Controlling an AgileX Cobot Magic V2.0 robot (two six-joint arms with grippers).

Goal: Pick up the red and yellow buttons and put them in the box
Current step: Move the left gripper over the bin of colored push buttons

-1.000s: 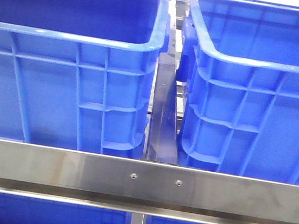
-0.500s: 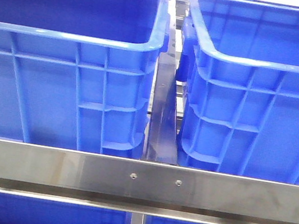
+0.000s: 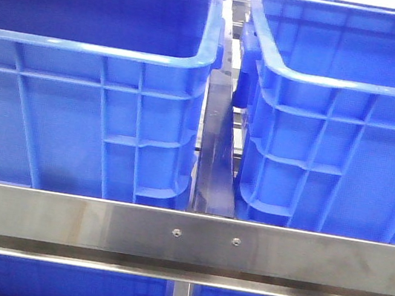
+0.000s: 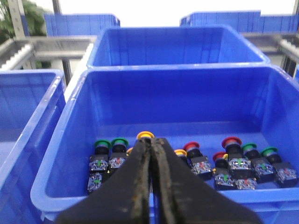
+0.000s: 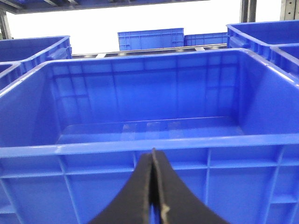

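I see the blue crate point(image 4: 60, 154) holding the buttons. Left gripper point(image 4: 151, 151) closed, empty, above its near wall. Red button point(image 4: 231, 142) at 3 o'clock of the fingertips; yellow button point(image 4: 145, 136) just beyond them. Right gripper point(image 5: 153, 158) closed, empty.

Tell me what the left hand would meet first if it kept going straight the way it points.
Probably the yellow-capped button just past the shut left hand, among the buttons on the blue crate's floor, though depth is unclear.
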